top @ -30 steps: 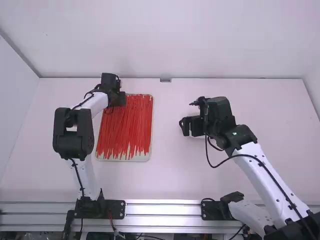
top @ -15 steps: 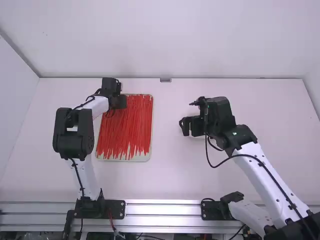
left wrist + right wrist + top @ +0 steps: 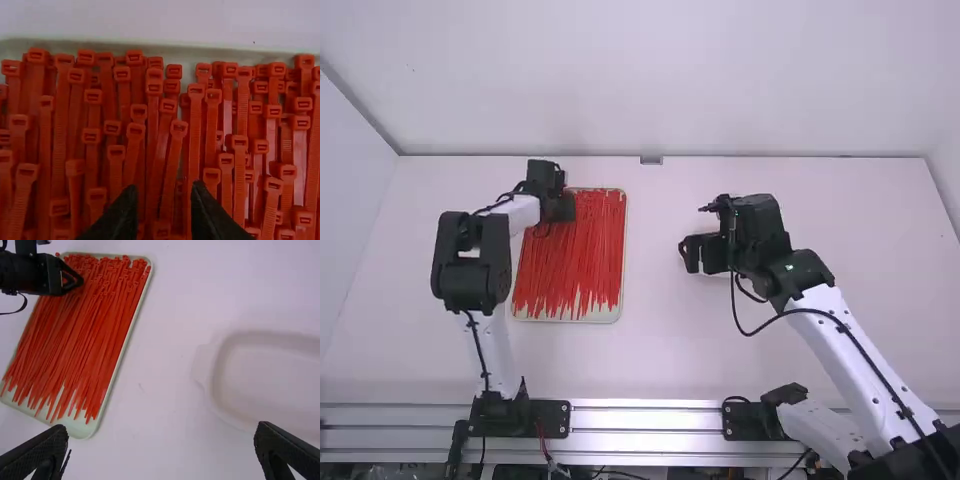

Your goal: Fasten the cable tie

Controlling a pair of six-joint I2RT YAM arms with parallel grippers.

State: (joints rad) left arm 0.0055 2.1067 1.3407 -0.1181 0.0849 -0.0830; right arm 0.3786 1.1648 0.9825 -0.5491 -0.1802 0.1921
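Observation:
A heap of red cable ties (image 3: 572,255) lies on a pale tray (image 3: 616,316) at the left of the table. My left gripper (image 3: 560,207) is down at the tray's far left corner, over the head ends of the ties (image 3: 165,125). It (image 3: 161,200) is open, with a few ties lying between the fingertips (image 3: 125,212) and none held. My right gripper (image 3: 692,253) hangs open and wide above the middle of the table with nothing in it (image 3: 160,460). From there I see the ties (image 3: 80,340) and the left gripper (image 3: 75,279) farther off.
A shallow white container (image 3: 265,380) rests on the table just below the right gripper. Bare white tabletop (image 3: 670,330) lies between the tray and the right arm, and more to the far right. White walls close in the back and the left side.
The left arm has dipped a little lower at the tray's far end. The right arm has kept still.

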